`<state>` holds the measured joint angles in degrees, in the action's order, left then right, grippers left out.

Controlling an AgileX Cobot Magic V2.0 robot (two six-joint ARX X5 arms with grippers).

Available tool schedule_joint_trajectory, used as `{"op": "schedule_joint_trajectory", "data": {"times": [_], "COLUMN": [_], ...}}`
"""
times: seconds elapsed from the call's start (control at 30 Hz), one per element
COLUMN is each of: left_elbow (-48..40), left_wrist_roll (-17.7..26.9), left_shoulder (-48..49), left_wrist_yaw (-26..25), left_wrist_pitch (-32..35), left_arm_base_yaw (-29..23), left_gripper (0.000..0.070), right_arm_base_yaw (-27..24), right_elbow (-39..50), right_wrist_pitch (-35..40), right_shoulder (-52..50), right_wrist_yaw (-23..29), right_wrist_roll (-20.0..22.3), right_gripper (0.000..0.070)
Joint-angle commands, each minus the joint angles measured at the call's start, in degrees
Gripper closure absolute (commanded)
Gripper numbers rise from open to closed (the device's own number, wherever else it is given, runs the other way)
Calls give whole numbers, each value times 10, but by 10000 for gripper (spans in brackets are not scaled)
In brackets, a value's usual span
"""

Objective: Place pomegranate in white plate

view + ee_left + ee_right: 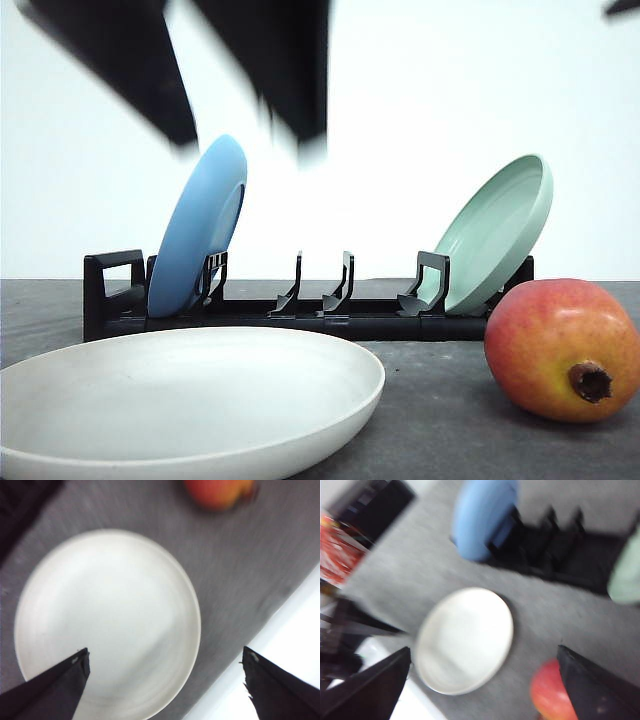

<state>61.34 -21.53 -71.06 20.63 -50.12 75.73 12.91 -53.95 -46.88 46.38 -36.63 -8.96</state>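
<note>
The pomegranate point(562, 347) lies on the dark table at the front right, red fading to yellow, its brown calyx facing the camera. Left of it, with a gap between them, sits the white plate point(180, 400), with nothing on it. My left gripper point(165, 652) hangs open above the white plate point(107, 620), with the pomegranate point(218, 492) further off. My right gripper point(484, 650) is open too, high over the table. From there the white plate point(465, 640) lies between its fingers and the pomegranate point(551, 692) is beside one finger point(600, 685). Both wrist views are blurred.
A black dish rack point(300, 310) stands behind, holding a blue plate point(200, 225) on its left and a pale green plate point(500, 230) on its right, with free slots between them. Blurred black arm parts point(270, 70) hang above the rack's left half.
</note>
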Motion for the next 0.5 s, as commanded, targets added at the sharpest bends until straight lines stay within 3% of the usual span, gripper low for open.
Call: {"op": "schedule_joint_trajectory", "data": {"times": [0.0, 0.23, 0.47], "left_elbow": [10, 10, 4], "left_wrist_roll": [-33, -36, -32], "left_shoulder": [39, 185, 275], "left_wrist_yaw": [-3, -3, -1], "left_wrist_pitch": [7, 12, 1], "left_arm_base_yaw": [12, 16, 19], "left_gripper": [108, 152, 157], "right_arm_base_yaw": [11, 70, 120], "right_elbow": [-9, -9, -9], "right_wrist_pitch": [-2, -4, -6], "right_shoulder": [25, 136, 235], "right_wrist_yaw": [25, 127, 223], "right_wrist_roll": [-14, -32, -53], "right_gripper": [102, 94, 21]}}
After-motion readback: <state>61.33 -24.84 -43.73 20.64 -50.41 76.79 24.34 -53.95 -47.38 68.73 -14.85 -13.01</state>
